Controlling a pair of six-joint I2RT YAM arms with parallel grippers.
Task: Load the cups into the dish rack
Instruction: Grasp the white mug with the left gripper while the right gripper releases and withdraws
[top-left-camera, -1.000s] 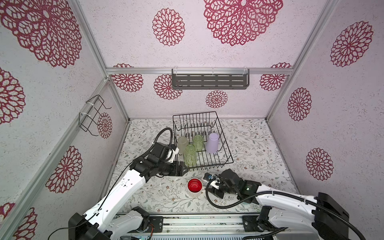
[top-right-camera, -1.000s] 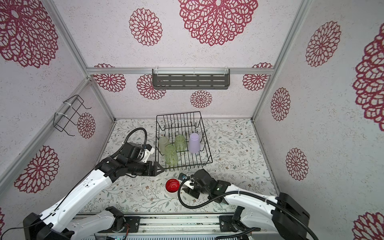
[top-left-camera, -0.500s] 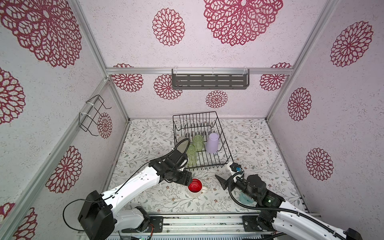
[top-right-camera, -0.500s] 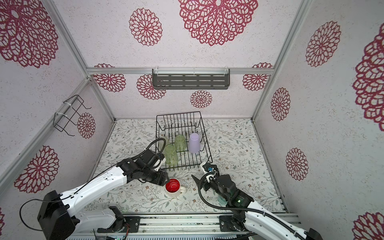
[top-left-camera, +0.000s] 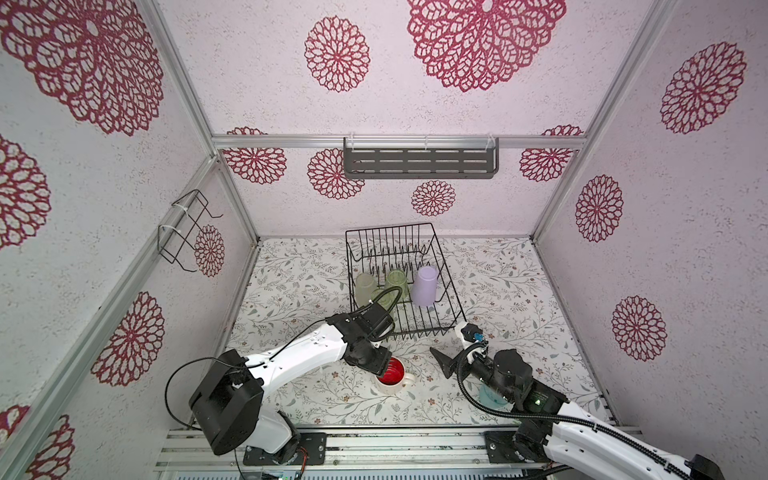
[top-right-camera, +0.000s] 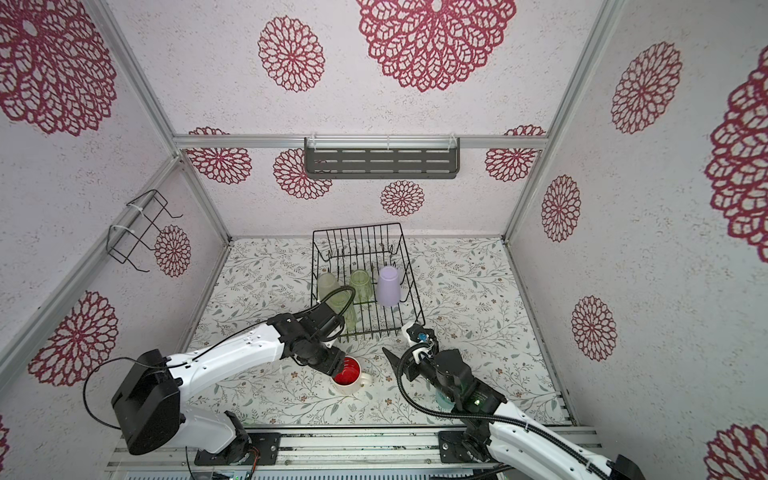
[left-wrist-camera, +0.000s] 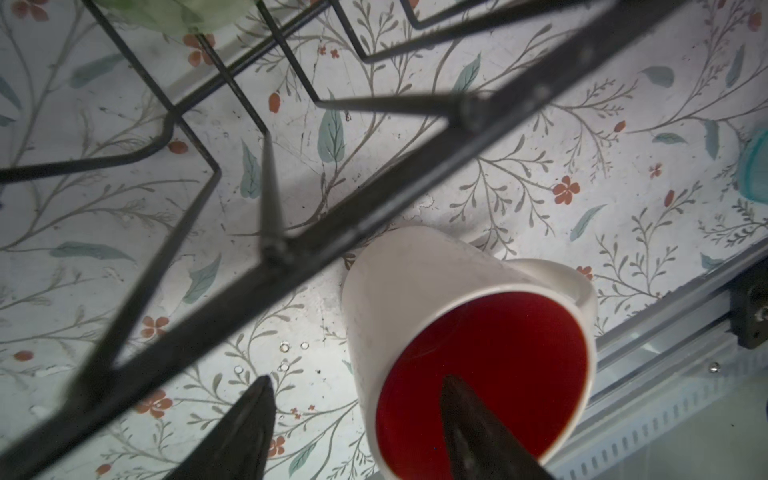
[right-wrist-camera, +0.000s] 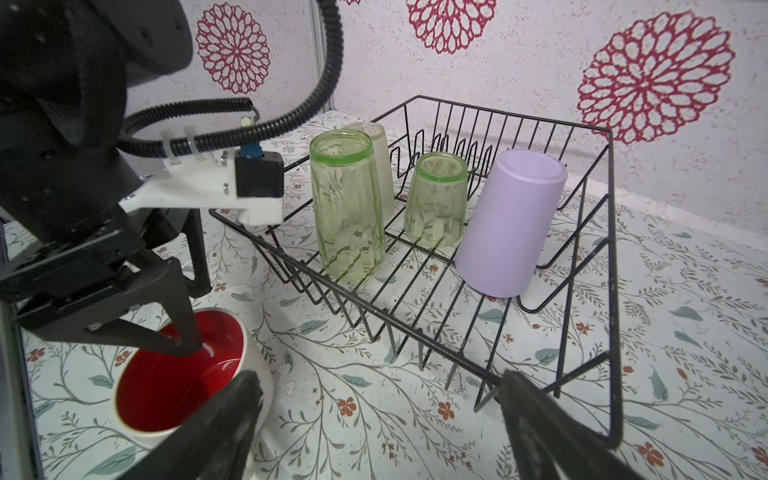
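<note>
Four cups stand mouth-down in the rack: lilac tumbler, tall green glass, short green tumbler, and frosted tumbler behind. They are presumably inverted to drain.

Two are on the table:
- The mug is upright just in front of the rack's near edge.
- The teal cup is mostly hidden under the right arm.

The left gripper straddles the mug's wall, one finger inside the red bowl and one outside. It is apart, not yet pinching. This looks like a rim grip, likely chosen because the body is too wide to span and the handle faces away.

The right gripper hangs empty by the rack's corner. Its fingers are spread wide, seemingly keeping clear.
</note>
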